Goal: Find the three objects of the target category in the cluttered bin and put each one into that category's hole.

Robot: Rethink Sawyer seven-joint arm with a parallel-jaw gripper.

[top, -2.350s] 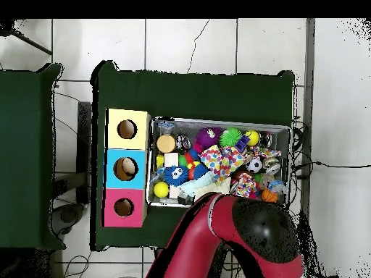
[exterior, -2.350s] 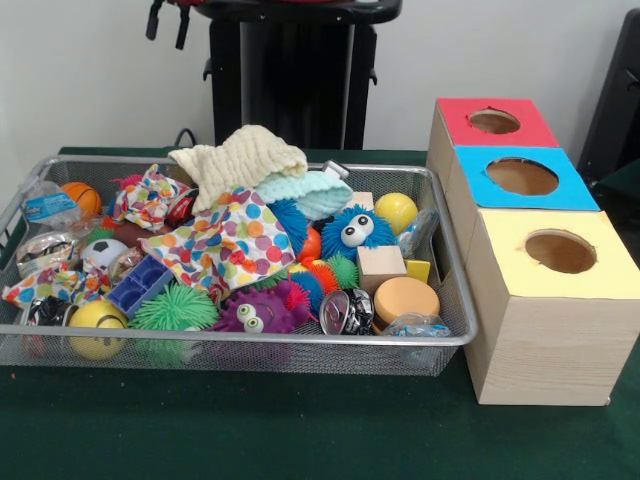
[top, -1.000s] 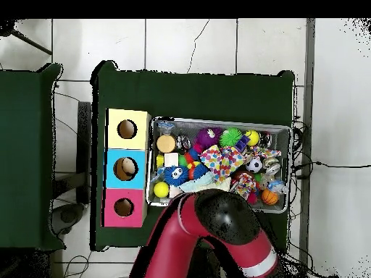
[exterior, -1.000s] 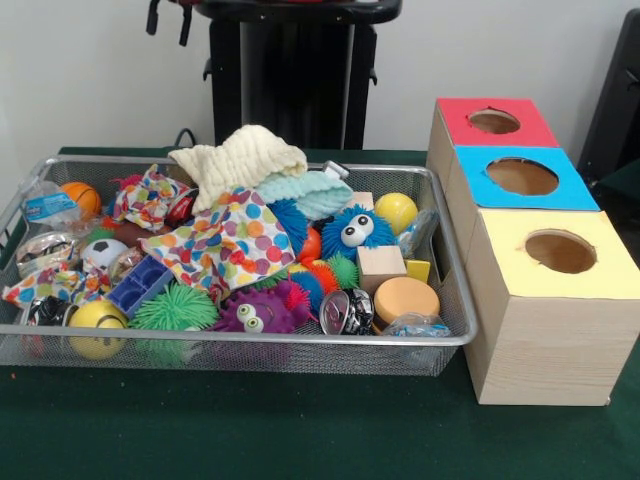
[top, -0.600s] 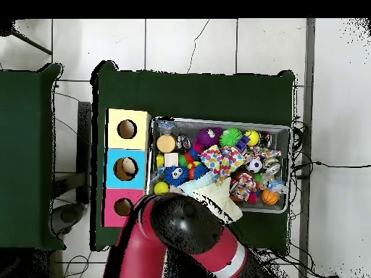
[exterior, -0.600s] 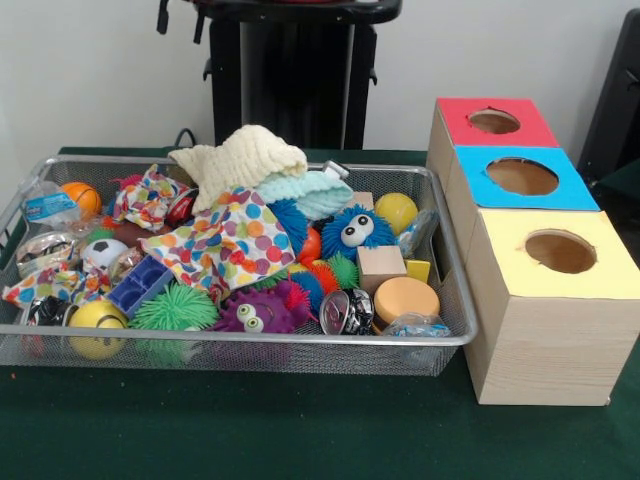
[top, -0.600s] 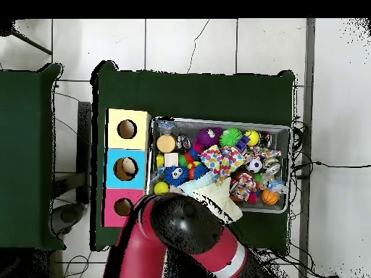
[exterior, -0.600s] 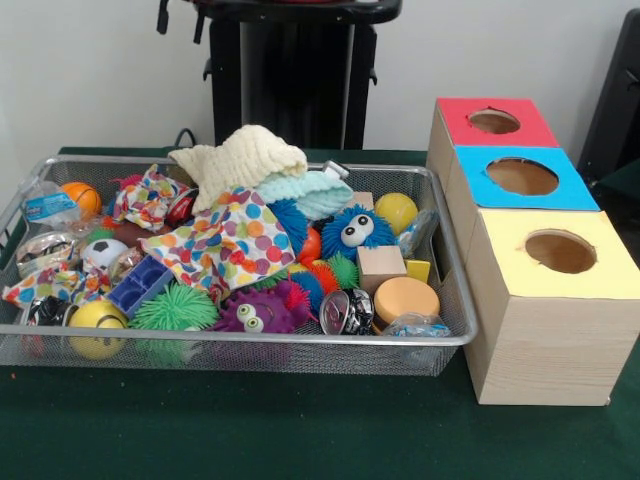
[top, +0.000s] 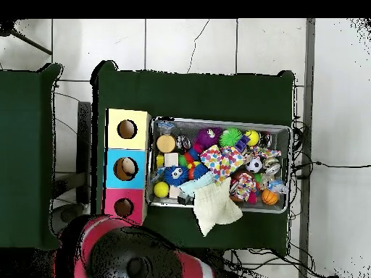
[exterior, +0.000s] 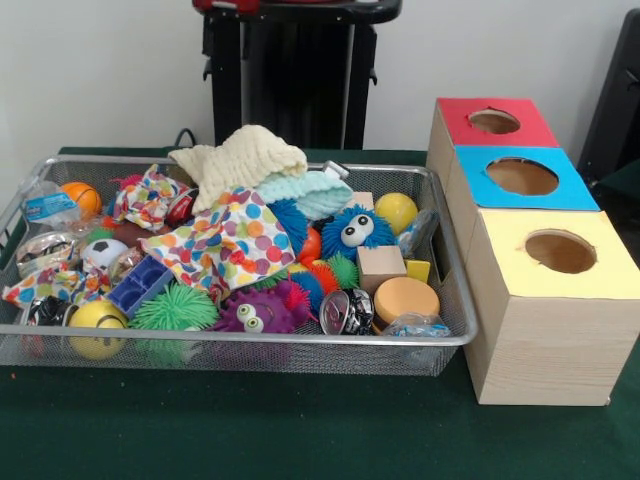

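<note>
A wire bin is heaped with toys. Among them are a cream knitted cloth, a polka-dot cloth, a blue fuzzy toy with eyes, a purple fuzzy toy, a green spiky ball, a yellow ball and a wooden cube. Beside the bin stand three boxes with round holes in their tops: red, blue and yellow. The arm's red and black bulk shows, off the table's corner. The gripper's black fingers show at the top of the front view.
The bin also holds a small basketball, a soccer ball, a yellow smiley ball, an orange disc and a blue tray-like block. Green cloth covers the table. Something tan lies inside the blue box's hole.
In the overhead view the arm has swung away from the bin's edge, past the red box, to the corner of the picture. The cream cloth is now uncovered. The bin's contents have not moved.
</note>
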